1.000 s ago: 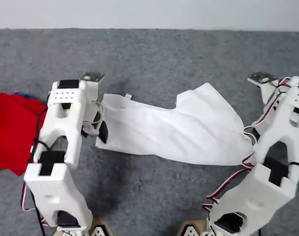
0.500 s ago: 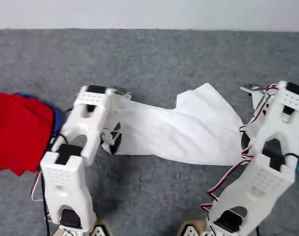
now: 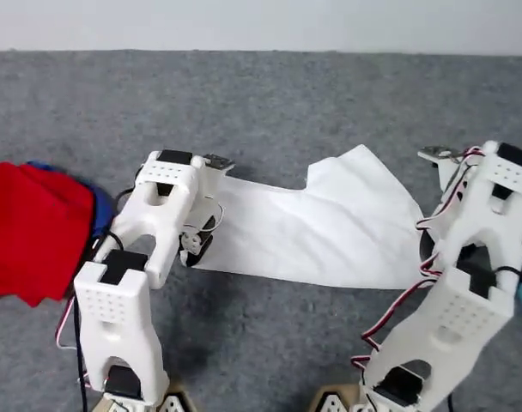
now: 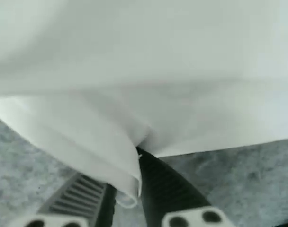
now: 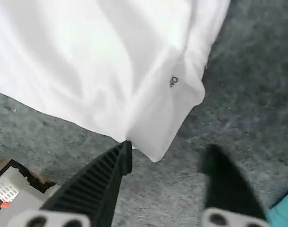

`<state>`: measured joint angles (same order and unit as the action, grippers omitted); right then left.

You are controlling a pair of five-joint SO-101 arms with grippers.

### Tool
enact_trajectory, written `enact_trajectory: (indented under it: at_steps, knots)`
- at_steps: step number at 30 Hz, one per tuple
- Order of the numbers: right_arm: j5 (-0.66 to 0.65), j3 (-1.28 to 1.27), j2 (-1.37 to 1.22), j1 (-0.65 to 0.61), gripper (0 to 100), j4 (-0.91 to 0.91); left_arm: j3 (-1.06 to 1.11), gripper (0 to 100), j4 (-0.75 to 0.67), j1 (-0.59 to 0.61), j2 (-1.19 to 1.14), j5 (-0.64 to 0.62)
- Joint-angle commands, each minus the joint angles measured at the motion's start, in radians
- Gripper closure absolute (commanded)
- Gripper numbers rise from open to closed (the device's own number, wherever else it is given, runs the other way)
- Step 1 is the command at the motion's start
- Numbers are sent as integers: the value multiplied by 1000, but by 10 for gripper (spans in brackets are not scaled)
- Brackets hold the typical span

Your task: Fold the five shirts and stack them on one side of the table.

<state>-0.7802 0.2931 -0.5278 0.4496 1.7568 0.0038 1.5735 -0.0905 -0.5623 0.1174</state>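
Shift: left arm has lowered slightly and closed its gripper on the cloth's left edge; right arm has edged slightly inward.
Left gripper (image 4: 127, 177): clamped on a bunched fold at the left edge of the white shirt (image 3: 330, 227).
Right gripper (image 5: 170, 151): fingers spread, nothing held, poised over the shirt's right corner.
White shirt: lies mid-table between the arms, rumpled, one sleeve poking toward the far side.
Stack: red shirt (image 3: 29, 227) over a blue shirt (image 3: 102, 210) at the left of the table (image 3: 270, 103).
Doing it well: likely best to have the right gripper pinch its corner before lifting, then carry both edges together and level, so the fold lands flat and not twisted.
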Motion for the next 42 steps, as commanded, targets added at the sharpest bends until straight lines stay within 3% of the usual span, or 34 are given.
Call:
enact_trajectory:
  at_steps: [1,6,14,18,27,36,42]
  knots:
    - [41,38,1,-28,957,36,-2,987,29,41,0,5]
    - [44,-44,10,-84,858,35,-2,987,37,41,0,5]
    - [37,-126,1,-27,868,-31,-2,987,72,43,0,5]
    - [12,-172,1,-31,987,-73,-2,987,68,43,0,2]
    - [-2,-186,12,-1,990,-24,5,988,184,43,17,0]
    - [-186,-229,113,130,990,39,125,988,184,40,295,11]
    - [-302,-336,257,197,990,39,374,988,184,43,350,160]
